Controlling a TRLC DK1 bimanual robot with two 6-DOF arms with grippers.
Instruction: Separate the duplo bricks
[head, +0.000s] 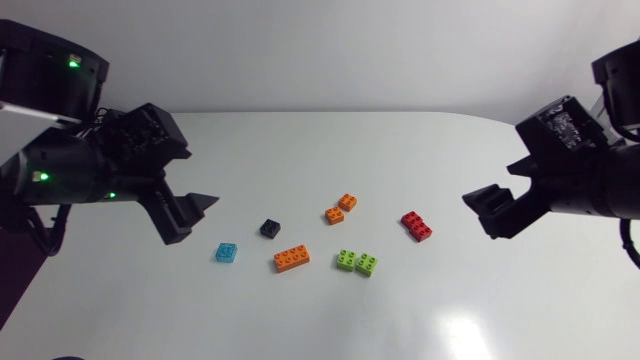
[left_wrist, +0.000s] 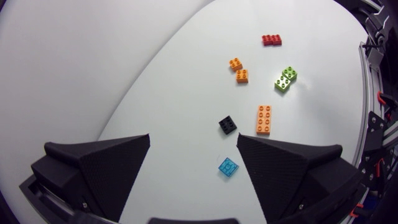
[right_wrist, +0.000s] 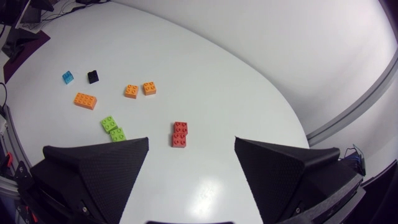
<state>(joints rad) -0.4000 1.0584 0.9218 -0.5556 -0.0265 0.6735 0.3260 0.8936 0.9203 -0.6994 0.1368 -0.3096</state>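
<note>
Right gripper – fingers spread wide; red bricks just ahead, untouched – green bricks near one finger.

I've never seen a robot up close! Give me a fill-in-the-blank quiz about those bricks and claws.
The small brick nearest the left gripper is ____.
The long brick beside the green pair is ____.
The right gripper, like the left, is open and holds ____.
Missing words: blue; orange; nothing.
</note>
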